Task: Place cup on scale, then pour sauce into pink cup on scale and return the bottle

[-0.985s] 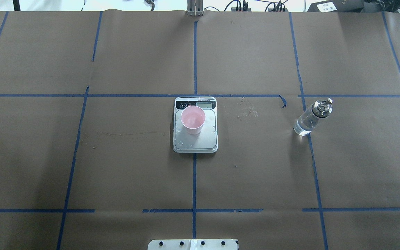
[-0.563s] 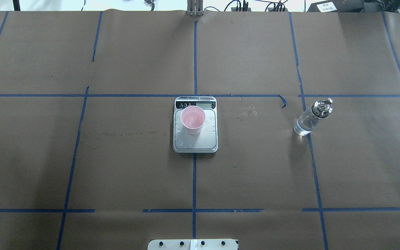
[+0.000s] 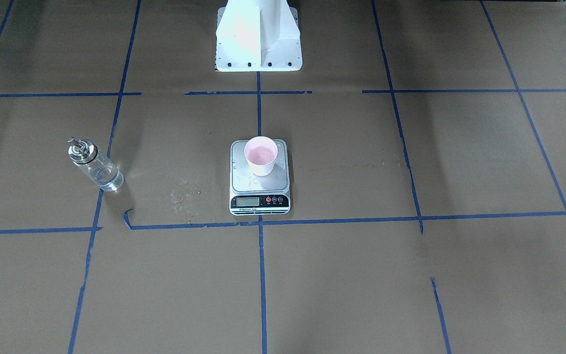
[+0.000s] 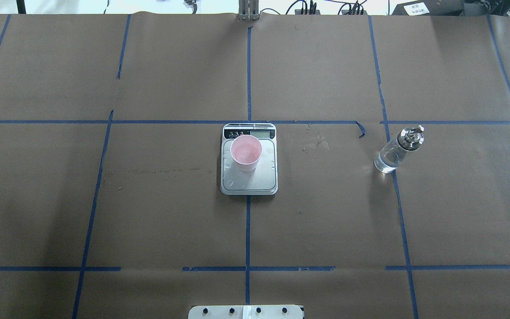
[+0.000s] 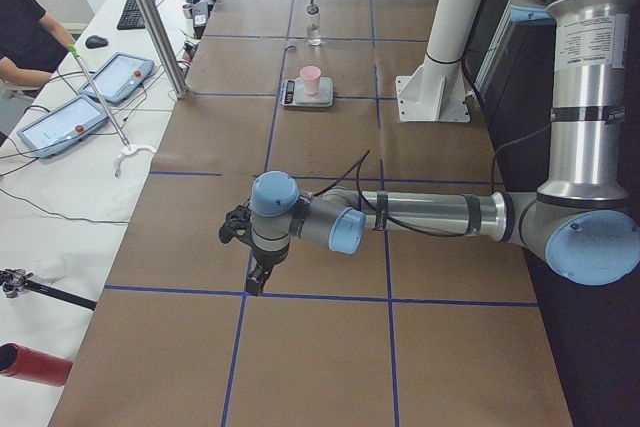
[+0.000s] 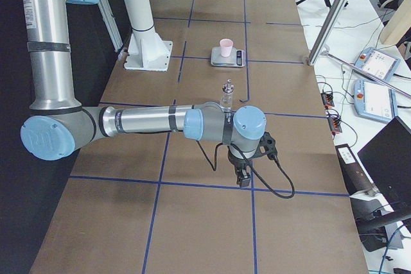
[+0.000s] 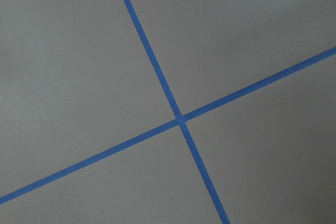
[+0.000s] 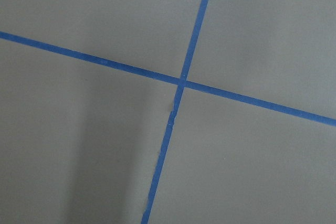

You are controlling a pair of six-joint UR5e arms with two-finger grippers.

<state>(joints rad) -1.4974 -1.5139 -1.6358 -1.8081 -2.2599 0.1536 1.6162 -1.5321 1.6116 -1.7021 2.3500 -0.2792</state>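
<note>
Overhead exterior: brown paper-covered table point(image 4: 171, 199) marked into squares by blue tape point(image 4: 248, 230); neither gripper showed in this view.
Cup point(image 4: 246, 153): small, pale pink, tapered, matte paper-like wall, pinker inside; stood upright with its mouth up, about mid-platform on the scale.
Scale point(image 4: 249, 181): flat rectangle, silver-grey steel platform with rounded corners, black strip with LCD and a red button; long axis ran from robot to operators, strip at the operators' end.
Bottle point(image 4: 394, 153): clear glass cylinder, shiny metal collar and spout; stood upright on the paper, long axis vertical, spout on top, well apart from the scale on the robot's right. Which way the spout tip aimed could not be told.
Sauce point(image 4: 385, 163): clear, colourless, seen in the bottle's lower part.
Left gripper point(image 5: 255, 282): pointed down over a tape crossing at the table's left end, well apart from cup and scale; whether its jaws were spread or together could not be told.
Right gripper point(image 6: 243, 179): pointed down beside a tape crossing at the right end, apart from the bottle; jaw state could not be told either.
Wrist views: only plain paper and crossed tape.
</note>
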